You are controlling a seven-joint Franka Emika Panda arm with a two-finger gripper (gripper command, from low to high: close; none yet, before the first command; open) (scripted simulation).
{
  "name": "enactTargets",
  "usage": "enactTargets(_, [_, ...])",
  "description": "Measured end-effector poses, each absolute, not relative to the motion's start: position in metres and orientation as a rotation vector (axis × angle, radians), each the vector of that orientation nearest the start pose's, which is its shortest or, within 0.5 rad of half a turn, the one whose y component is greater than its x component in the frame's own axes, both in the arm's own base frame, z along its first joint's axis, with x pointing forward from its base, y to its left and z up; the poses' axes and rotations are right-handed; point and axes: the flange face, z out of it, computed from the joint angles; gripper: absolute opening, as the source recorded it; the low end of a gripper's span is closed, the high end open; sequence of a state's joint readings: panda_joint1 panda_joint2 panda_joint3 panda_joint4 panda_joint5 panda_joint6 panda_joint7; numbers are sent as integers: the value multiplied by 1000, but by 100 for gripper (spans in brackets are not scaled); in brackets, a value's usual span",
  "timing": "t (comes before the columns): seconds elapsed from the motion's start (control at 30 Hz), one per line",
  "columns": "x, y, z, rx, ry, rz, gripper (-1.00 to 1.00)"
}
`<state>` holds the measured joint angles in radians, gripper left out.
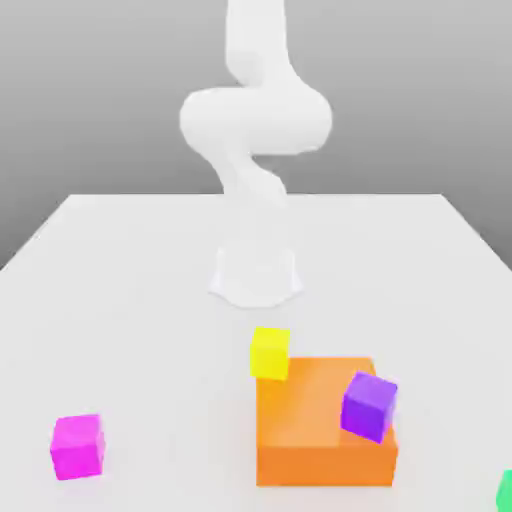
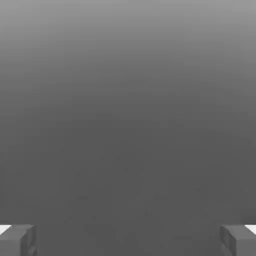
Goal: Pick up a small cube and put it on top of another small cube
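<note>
The small magenta-pink cube (image 1: 77,446) lies on the white table near the front, at the exterior view's left. The small yellow cube (image 1: 270,353) sits toward the middle, touching the back left corner of a big orange block. In the hand view my gripper (image 2: 128,240) is open: its two grey fingertips (image 2: 17,240) stand far apart with nothing between them, facing plain grey background. The white arm (image 1: 255,130) rises from its base at the table's middle back, and its upper part leaves the frame.
A big orange block (image 1: 322,424) lies front centre, with a violet-purple cube (image 1: 368,406) resting on top of it at the right end. A green cube (image 1: 506,490) is cut off at the front right corner. White table (image 1: 130,320) spreads between the pink cube and the orange block.
</note>
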<state>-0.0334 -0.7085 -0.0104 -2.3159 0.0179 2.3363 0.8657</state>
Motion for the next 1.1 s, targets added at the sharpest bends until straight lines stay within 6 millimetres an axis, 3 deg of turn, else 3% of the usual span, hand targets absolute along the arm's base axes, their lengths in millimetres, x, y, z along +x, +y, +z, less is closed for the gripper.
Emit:
enactTargets(0.2, [443, -67, 572, -2278, 1575, -673, 0])
enactTargets(0.43, [475, -127, 442, -2061, 2016, -411, 0])
enactTargets(0.53, [475, -152, 384, -1944, 2202, -306, 0])
enactTargets(0.67, [460, -192, 308, -1744, 2459, -177, 0])
enactTargets(0.83, [429, -218, 216, -1504, 2732, -27, 0])
enactTargets(1.0, [421, -223, 148, -1451, 2786, -2, 0])
enactTargets(1.03, [421, -223, 138, -1450, 2787, -1, -100])
enactTargets(1.1, [421, -223, 138, -1450, 2787, -2, -100])
